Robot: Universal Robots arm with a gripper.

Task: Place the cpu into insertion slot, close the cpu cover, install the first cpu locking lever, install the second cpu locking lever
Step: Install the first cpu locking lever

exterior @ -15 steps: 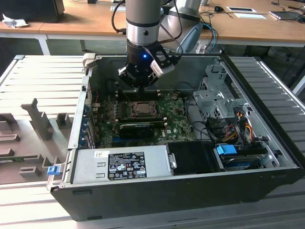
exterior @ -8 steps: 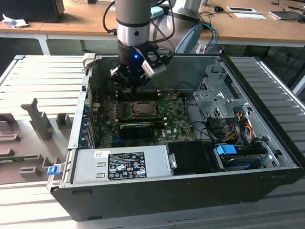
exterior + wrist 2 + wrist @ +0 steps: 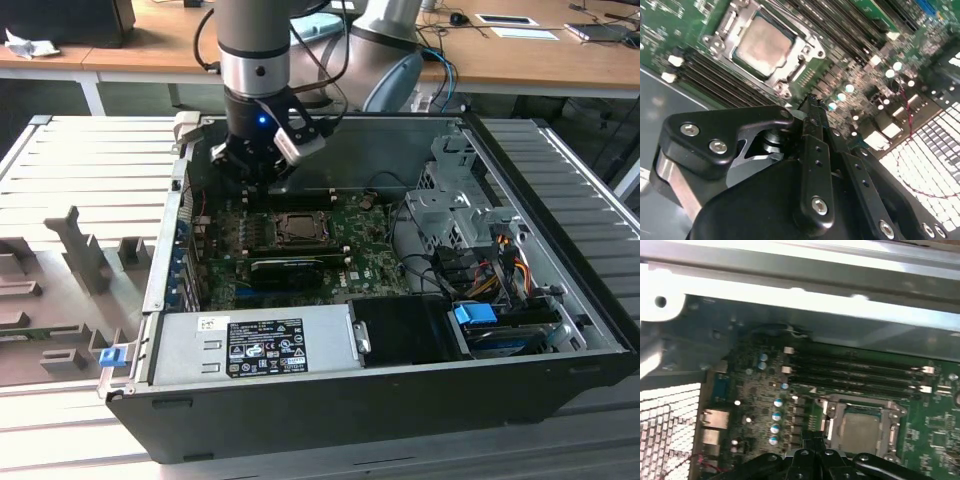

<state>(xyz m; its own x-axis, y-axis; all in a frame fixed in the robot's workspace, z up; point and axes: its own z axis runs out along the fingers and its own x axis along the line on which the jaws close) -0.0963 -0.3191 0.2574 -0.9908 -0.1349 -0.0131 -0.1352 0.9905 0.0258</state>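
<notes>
Close to the wrist camera, the gripper (image 3: 812, 102) hangs empty, fingers pressed together, just beside the slot (image 3: 781, 86). Beyond it the cpu (image 3: 762, 45) lies seated, cover (image 3: 799, 49) seemingly down around it. Lever work, I judge — press with the fingertips only, clear of the capacitors (image 3: 847, 89).

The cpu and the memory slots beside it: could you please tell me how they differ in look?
Shape: the cpu is a small square, whereas the memory slots are long narrow strips. Colour: the cpu has a dull silver-grey top, while the memory slots are black with white clips at their ends. Number: there is one cpu but several memory slots, lying in parallel rows. Both sit on the green circuit board.
</notes>
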